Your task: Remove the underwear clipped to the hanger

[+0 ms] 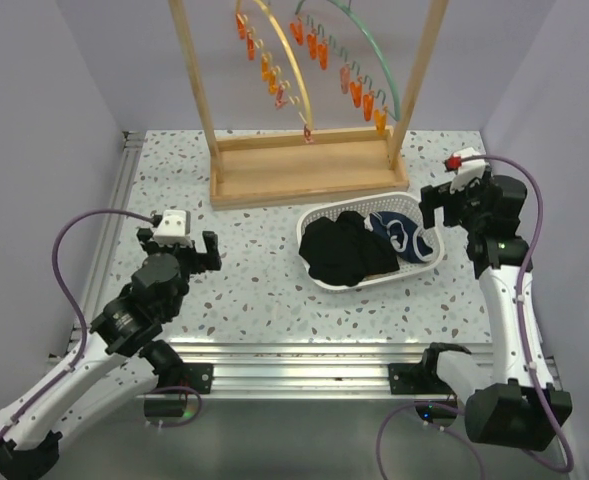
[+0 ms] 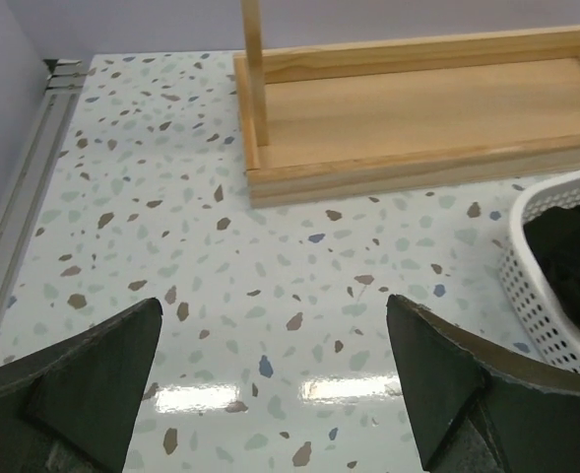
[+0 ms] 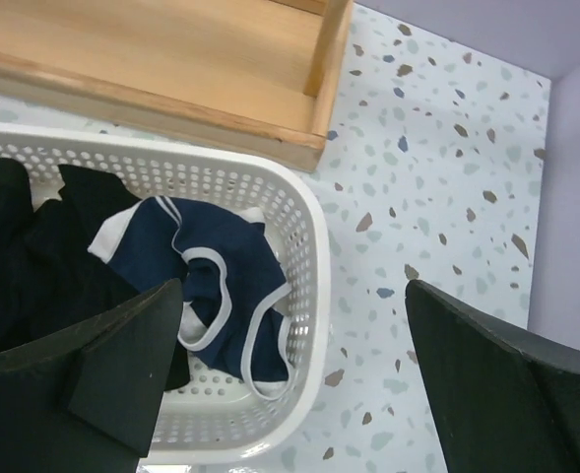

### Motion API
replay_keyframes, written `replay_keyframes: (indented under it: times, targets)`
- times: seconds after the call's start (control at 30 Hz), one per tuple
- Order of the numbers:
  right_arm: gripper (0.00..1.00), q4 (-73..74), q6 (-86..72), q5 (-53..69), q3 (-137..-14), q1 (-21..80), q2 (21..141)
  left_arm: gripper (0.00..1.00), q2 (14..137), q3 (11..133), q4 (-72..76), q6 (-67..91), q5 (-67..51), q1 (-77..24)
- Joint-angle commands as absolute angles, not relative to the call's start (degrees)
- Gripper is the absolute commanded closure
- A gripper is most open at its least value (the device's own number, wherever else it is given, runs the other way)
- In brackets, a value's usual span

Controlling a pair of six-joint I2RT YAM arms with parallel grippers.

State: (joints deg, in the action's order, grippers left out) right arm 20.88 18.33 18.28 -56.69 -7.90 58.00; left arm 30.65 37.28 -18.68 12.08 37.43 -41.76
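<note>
Black underwear (image 1: 346, 250) and a navy pair with white trim (image 1: 399, 232) lie in a white basket (image 1: 314, 268) at mid-table. In the right wrist view the navy pair (image 3: 225, 281) sits against the basket's wall (image 3: 309, 256), beside the black cloth (image 3: 24, 256). No pale beige garment shows. The hangers (image 1: 279, 70) with orange clips on the wooden rack (image 1: 304, 165) hold no cloth. My left gripper (image 1: 196, 250) is open and empty, left of the basket. My right gripper (image 1: 444, 205) is open and empty, just right of the basket.
The rack's wooden base tray (image 2: 418, 108) stands at the back of the speckled table (image 2: 270, 286). A second, green hanger (image 1: 369, 60) with clips hangs on the rack. An aluminium rail (image 1: 294, 355) runs along the table's near edge.
</note>
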Motion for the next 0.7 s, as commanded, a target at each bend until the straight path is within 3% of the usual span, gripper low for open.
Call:
replay_keyframes:
  times: [0.0, 0.2, 0.67]
  targets:
    - [0.01, 17.3, 11.7, 8.9, -56.2, -8.1, 56.8, 0.0, 34.6, 41.1, -20.9, 16.4, 49.0, -41.5]
    - [0.01, 14.4, 5.5, -0.8, -54.5, -8.1, 54.7, 0.0, 37.4, 41.5, -23.3, 17.8, 56.2, -41.5]
    - [0.01, 11.1, 4.1, -0.6, -50.0, -8.1, 53.9, 0.0, 33.3, 38.1, -20.1, 15.5, 55.5, -41.5]
